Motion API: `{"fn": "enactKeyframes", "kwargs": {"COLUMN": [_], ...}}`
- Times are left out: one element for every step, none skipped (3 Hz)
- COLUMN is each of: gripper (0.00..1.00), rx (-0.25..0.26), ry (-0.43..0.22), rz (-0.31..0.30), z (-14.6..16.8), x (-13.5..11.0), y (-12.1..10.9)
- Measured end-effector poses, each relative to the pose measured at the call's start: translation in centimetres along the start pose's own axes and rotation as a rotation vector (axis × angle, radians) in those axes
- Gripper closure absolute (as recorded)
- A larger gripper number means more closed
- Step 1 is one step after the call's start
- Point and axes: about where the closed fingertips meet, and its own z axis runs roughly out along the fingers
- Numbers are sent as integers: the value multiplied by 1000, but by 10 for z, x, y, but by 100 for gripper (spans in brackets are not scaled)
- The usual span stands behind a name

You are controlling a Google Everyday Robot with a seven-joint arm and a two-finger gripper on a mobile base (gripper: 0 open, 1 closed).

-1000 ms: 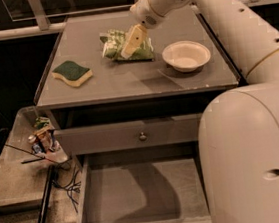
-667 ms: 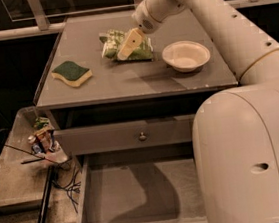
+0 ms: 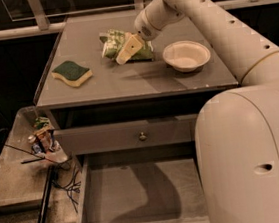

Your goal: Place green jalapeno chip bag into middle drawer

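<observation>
The green jalapeno chip bag, crinkled green and white, lies at the back middle of the grey cabinet top. My gripper reaches in from the right and sits right at the bag, covering its middle. The middle drawer is pulled out below, at the front. Its flat grey floor is bare, with my arm's shadow across it.
A green-and-yellow sponge lies on the left of the top and a white bowl on the right, close to the bag. A shut drawer front with a round knob sits above the open drawer. A low side table with clutter stands at the left. My arm's body fills the lower right.
My gripper has moved a little down and to the left onto the chip bag. The bag, sponge and bowl have stayed in place.
</observation>
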Motion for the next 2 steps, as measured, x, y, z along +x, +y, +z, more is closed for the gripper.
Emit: {"fn": "enactKeyframes", "kwargs": {"gripper": [0, 0], "rx": [15, 14], "ry": [23, 71], "rz": [12, -8], "z": [8, 25], "x": [11, 23], "y": [1, 0]}}
